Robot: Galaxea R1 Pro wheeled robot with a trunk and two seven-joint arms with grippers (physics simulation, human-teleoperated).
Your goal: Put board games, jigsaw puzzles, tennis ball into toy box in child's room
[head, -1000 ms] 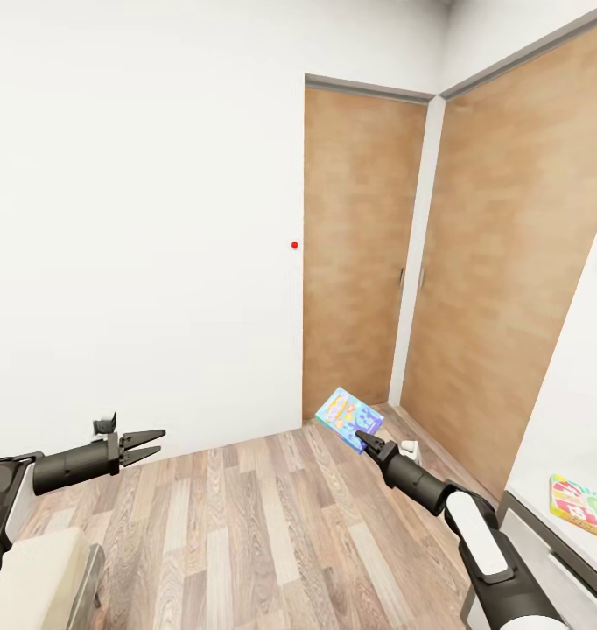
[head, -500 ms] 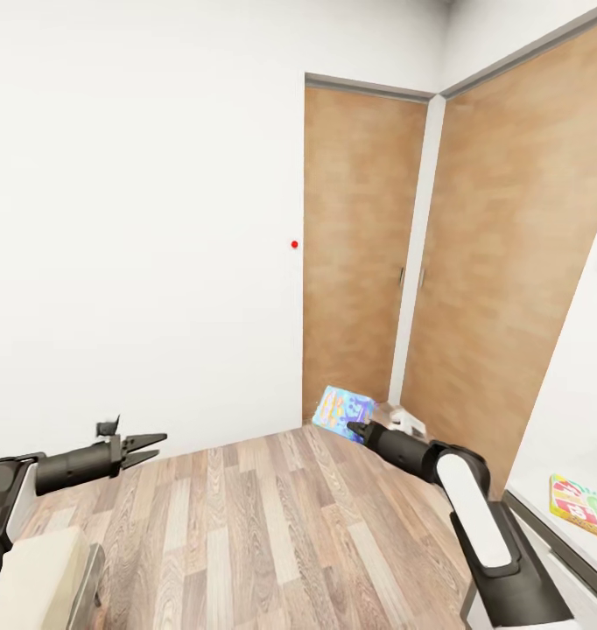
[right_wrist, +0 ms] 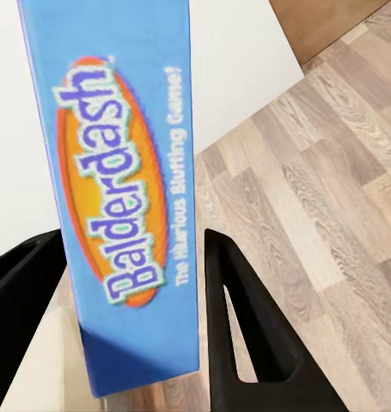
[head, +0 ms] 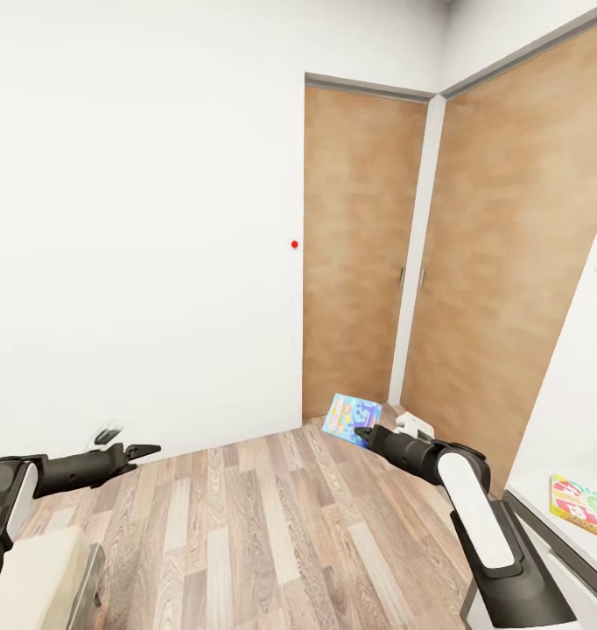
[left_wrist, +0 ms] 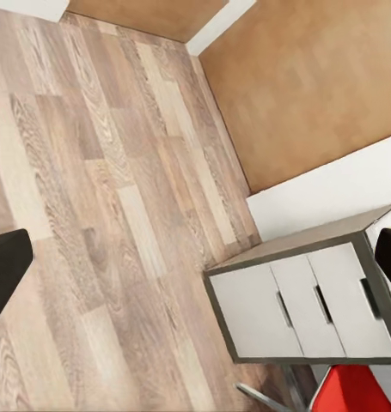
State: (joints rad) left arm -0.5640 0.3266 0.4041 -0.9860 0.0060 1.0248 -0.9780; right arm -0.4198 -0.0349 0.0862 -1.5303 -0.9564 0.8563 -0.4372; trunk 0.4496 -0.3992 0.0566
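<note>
Facing a white wall with two wooden doors meeting at the room's corner, the robot stands over a wood-plank floor. Beside the doors, at the edge of the head view, a strip of the table shows, and a yellow-green-red board game lies flat on its light top. Seen from the left wrist, the table's white drawer fronts stand over the planks, with something red just below them. On to the arms: the right gripper reaches toward the foot of the doors, its fingers clamped on the light-blue board game, which is held off the floor, tilted, just in front of the doors. The right wrist view confirms it, a dark finger pressed to each side of the blue box, its orange "Balderdash" logo plain to read. Away from the doors, the left gripper hangs above the planks holding nothing, fingers spread.
</note>
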